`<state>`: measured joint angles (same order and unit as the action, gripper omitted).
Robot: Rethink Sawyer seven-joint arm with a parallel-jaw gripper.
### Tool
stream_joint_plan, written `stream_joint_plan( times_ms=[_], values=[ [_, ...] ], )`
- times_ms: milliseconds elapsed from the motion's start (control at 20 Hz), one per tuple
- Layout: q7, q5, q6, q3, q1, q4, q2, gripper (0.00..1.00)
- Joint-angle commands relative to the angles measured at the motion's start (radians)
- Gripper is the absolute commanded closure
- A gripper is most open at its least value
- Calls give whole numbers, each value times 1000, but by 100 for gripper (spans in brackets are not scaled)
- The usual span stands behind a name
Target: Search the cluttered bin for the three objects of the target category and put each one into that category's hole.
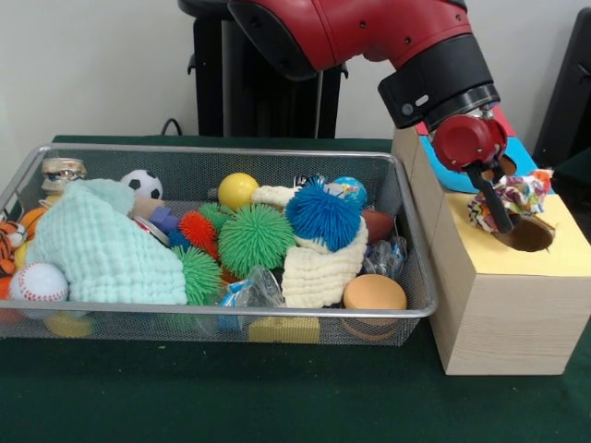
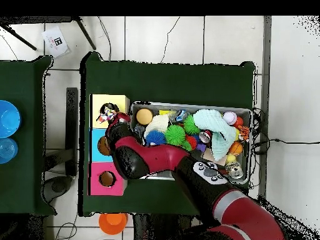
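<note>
1. At the left of the silver wire-mesh bin (image 1: 28, 175) lie a folded mint-green waffle cloth (image 1: 102, 245), a white baseball with red stitching (image 1: 39, 281) and a small black-and-white soccer ball (image 1: 141, 183).
2. In the middle sit three green spiky rubber balls (image 1: 255, 237), one orange-red spiky ball (image 1: 197, 228), one blue spiky ball (image 1: 322, 214), one smooth yellow ball (image 1: 237, 190) and a cream knitted cloth (image 1: 319, 272).
3. Further right, a round tan disc (image 1: 374, 293) rests against the bin's front corner.
4. On the green-covered counter (image 1: 231, 397) just beside the bin stands a pale wooden box with three coloured tops (image 1: 489, 314); the overhead view shows one hole in each of the yellow, blue and pink sections.
5. The black claw (image 1: 501, 220) is clamped on a crumpled multicoloured patterned fabric piece (image 1: 512, 196), held right over the hole in the yellow top (image 1: 528, 233).
6. Risk, as I judge it: the fabric spreads wider than the hole, so on release it could drape on the rim or cling to the claw rather than drop through.
7. Whether earlier items are already inside cannot be told.
</note>
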<state>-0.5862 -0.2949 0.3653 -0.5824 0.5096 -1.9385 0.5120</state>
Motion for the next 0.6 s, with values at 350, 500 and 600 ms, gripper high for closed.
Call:
stream_joint_plan(
  times_ms=[350, 500, 600],
  values=[
    [-229, 137, -373, -27, -33, -23, -37, 0],
    [-227, 165, -393, -18, -44, -25, -27, 0],
    [-225, 198, -421, -3, -58, -25, -12, 0]
  ],
)
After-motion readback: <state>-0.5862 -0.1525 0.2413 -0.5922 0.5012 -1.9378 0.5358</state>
